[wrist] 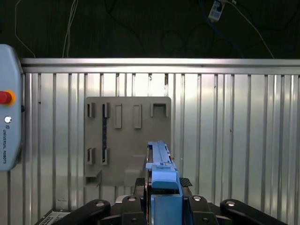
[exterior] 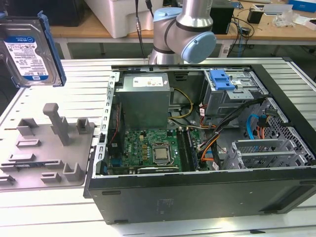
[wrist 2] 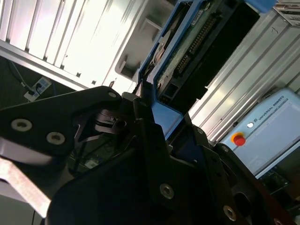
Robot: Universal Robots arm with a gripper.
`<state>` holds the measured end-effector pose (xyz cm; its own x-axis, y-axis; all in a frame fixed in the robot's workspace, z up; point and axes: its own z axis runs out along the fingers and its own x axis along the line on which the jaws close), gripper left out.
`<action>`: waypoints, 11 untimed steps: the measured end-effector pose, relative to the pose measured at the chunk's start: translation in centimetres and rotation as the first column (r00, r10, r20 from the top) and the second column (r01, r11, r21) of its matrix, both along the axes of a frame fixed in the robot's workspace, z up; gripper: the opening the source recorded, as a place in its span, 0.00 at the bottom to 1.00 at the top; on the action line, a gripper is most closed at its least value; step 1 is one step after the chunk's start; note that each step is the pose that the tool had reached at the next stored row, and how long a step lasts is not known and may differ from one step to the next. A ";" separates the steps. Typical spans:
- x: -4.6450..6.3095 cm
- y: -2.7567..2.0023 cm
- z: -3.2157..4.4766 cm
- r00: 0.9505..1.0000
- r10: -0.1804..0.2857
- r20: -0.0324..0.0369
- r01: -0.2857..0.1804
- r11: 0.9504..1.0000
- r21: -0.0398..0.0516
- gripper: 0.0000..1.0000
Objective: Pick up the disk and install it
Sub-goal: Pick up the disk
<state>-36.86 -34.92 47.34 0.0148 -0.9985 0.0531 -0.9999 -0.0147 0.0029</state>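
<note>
The disk [exterior: 27, 54], a silver drive with a white-and-blue label in a blue carrier bracket, hangs upright in the air at the exterior view's far left, above the table. In the first wrist view the disk [wrist: 159, 159] shows edge-on, its blue bracket clamped between the black fingers of my gripper [wrist: 163, 186]. The second wrist view has the disk [wrist 2: 187, 51] with its underside and connector end sticking out of the gripper [wrist 2: 151, 108], which is shut on the bracket.
The open computer case [exterior: 291, 180] lies on the ribbed metal table, holding a grey drive cage with a blue latch [exterior: 232, 86], a power-supply box [exterior: 145, 98] and a motherboard [exterior: 153, 148]. A grey fixture plate [exterior: 47, 148] lies beside it. A pendant with a red button [wrist: 7, 117] lies nearby.
</note>
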 end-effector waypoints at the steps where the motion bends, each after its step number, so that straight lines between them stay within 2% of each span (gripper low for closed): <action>1: 0.2 -0.08 0.06 1.000 0.000 0.000 0.000 1.000 0.000 0.37; 5: 1.3 -0.53 0.26 1.000 0.000 -0.001 0.000 1.000 0.000 0.37; 7: 2.2 -1.02 0.37 1.000 0.000 -0.002 0.000 1.000 0.000 0.37; 11: 3.4 -1.68 0.55 1.000 0.000 -0.004 0.000 1.000 0.000 0.37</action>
